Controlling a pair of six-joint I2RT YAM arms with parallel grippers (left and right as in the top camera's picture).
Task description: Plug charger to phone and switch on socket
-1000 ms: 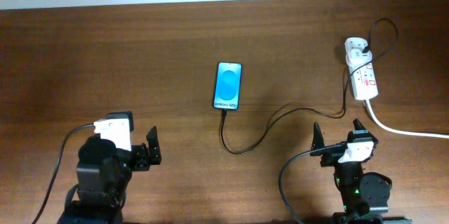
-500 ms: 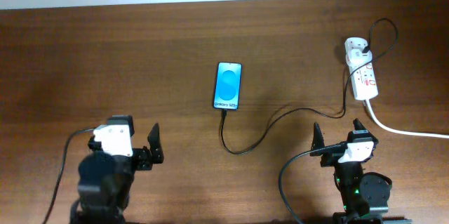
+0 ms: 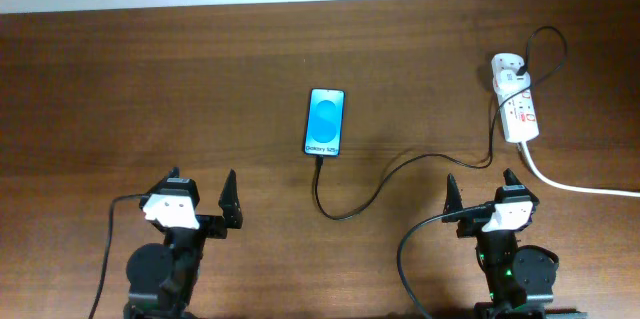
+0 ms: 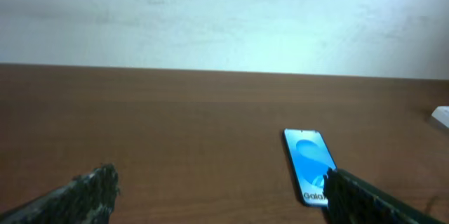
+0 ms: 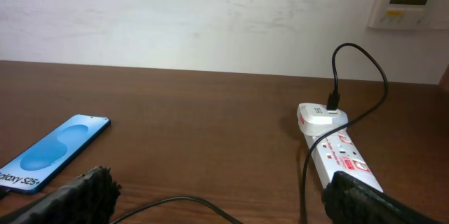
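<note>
- phone [image 3: 325, 121]: black frame, bright blue screen with a darker blue oval (small dark lettering at one end)
- charger [image 3: 336, 216]: black along its whole length
- socket [image 3: 516, 105]: white, red switch markings; its cord [image 3: 575, 186] white, plug [image 5: 332, 101] black
- table [image 3: 150, 79]: dark reddish-brown, faint wood grain
- wall [image 5: 175, 13]: off-white, mottled
- left gripper [image 3: 203, 179] and right gripper [image 3: 481, 181]: black fingers, white housings

Brown wooden table [image 3: 150, 79] meets a plain white wall [image 5: 175, 13].
</note>
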